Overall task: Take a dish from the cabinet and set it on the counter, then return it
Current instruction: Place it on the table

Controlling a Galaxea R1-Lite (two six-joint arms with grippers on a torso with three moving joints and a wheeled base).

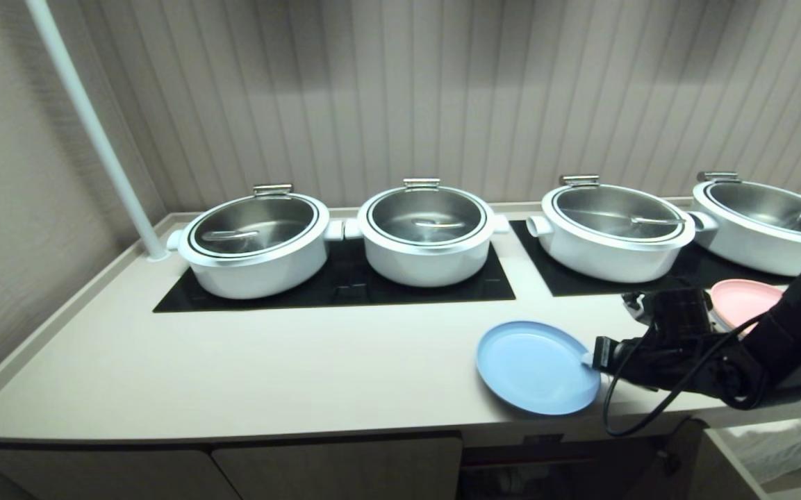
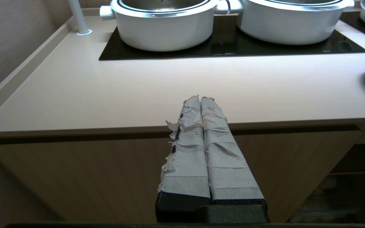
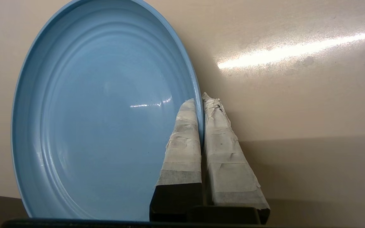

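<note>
Light-blue dish (image 1: 535, 367) tilted just over the worktop (image 1: 233, 361) near its front edge, right tool (image 3: 201, 104) pinching its rim, pink plate (image 1: 744, 300) just behind the tool, left tool (image 2: 201, 101) closed and empty, four white pots (image 1: 256, 243) beyond.

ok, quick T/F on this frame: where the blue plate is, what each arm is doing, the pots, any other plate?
1. The blue plate is over the counter, near its front edge. True.
2. The right gripper has its jaws wide open beside the plate. False: they are shut on the plate's rim.
3. Four lidded white pots stand on the black cooktop panels. True.
4. The left gripper holds a pink plate. False: it is shut and empty, in front of the counter's edge; the pink plate lies behind the right arm.
5. The blue plate has food on it. False: it is bare.
</note>
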